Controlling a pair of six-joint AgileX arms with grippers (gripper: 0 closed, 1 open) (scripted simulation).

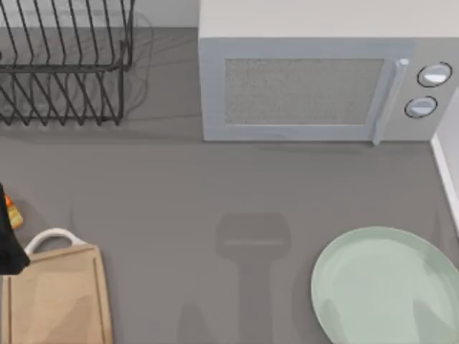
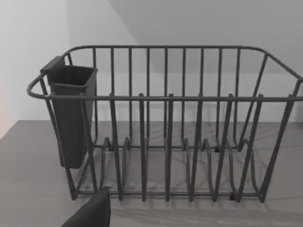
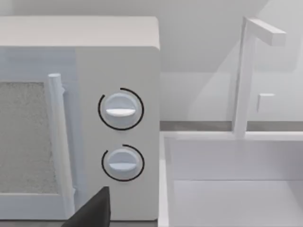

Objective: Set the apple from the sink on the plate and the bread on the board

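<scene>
Left gripper [image 1: 8,240] beside the board [image 1: 57,297], grip state unreadable; bread [image 1: 13,213] could land off it; plate [image 1: 387,287] bare.

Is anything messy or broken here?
Nothing looks spilled or broken. The plate, board, dish rack and microwave all sit neatly. An orange thing peeks in at the table's left edge.

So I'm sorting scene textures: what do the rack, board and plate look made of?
Rack: thin dark rods, apparently coated metal wire, matte. Board: light tan with faint grain, seemingly wood, unglossed; its white loop handle could be plastic. Plate: pale mint, smooth, softly shaded, probably glazed ceramic or plastic.
</scene>
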